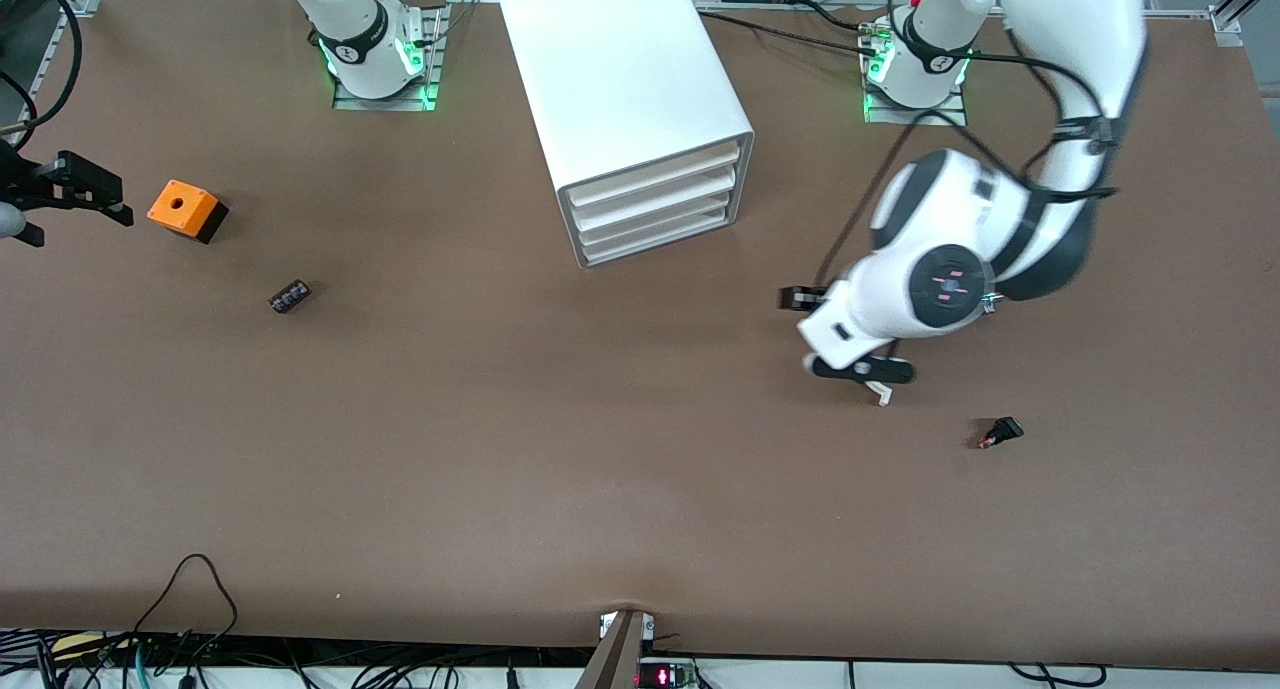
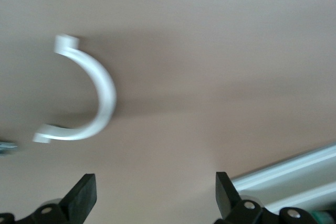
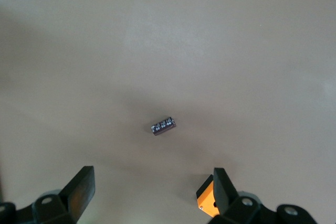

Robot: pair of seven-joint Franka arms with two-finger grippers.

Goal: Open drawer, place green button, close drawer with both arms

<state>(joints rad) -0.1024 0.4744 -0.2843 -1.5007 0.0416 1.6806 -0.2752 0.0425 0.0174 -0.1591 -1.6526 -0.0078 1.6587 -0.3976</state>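
Beneath the spread, empty fingers of the left gripper lies a white curved piece, the cabinet's closed bottom drawer and the button both apart from it, while the right gripper waits wide open beside the orange box.

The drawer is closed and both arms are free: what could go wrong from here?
1. The bottom drawer sits flush under two like drawers, so the open left gripper may pull the wrong one.
2. The button is tiny and may slip from the fingers.
3. A white curved piece lies beneath the left gripper and may be knocked.
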